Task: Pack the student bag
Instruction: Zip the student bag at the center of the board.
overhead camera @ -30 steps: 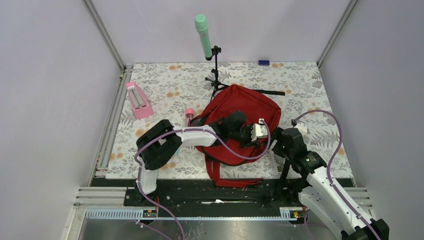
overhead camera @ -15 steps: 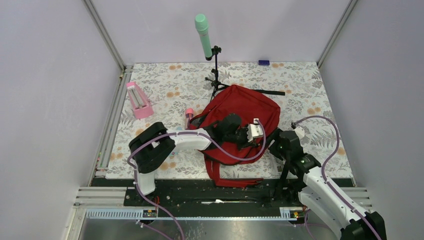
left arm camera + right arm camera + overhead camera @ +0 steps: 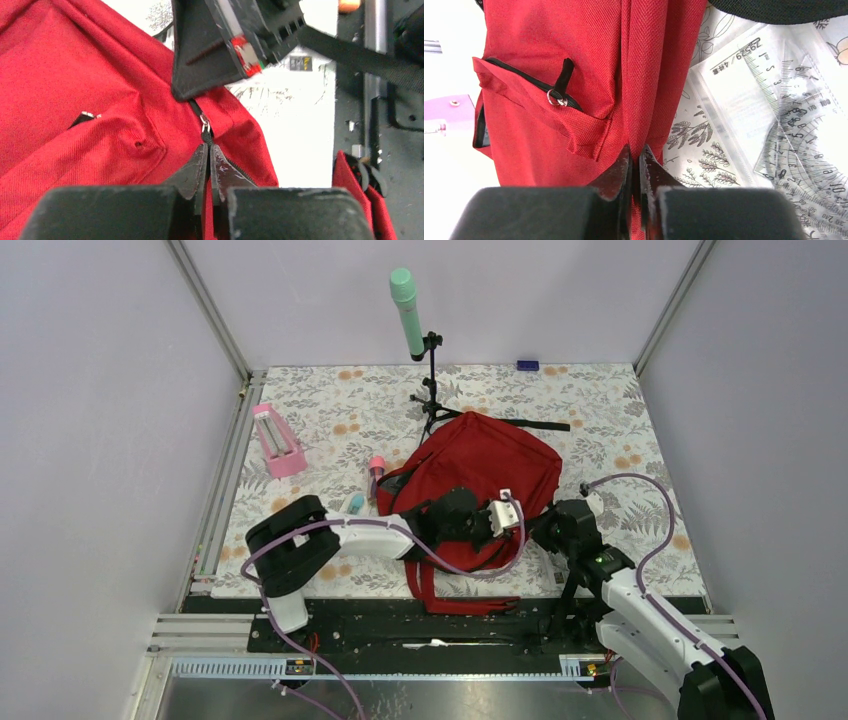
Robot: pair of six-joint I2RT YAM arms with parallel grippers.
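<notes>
The student bag (image 3: 485,460) is a dark-red backpack lying flat in the middle of the table, its red shoulder straps (image 3: 450,595) trailing toward the near edge. My left gripper (image 3: 208,147) is shut on the black zipper pull (image 3: 205,127) at the bag's seam. In the top view it (image 3: 515,523) sits at the bag's near right corner. My right gripper (image 3: 636,150) is shut on a fold of the bag's red fabric (image 3: 649,75), right beside the left one (image 3: 540,528). A side pocket with a black zipper (image 3: 559,95) shows to the left of that fold.
A clear pouch of rulers (image 3: 769,95) lies on the floral mat just right of the bag. A pink box (image 3: 277,440), a pink-capped tube (image 3: 377,468) and a small teal item (image 3: 355,503) lie left of it. A black stand holding a green cylinder (image 3: 405,310) rises behind.
My right gripper has shut on the bag's fabric. My left arm has moved slightly toward the near left with the zipper pull, and the teal item has come into view.
</notes>
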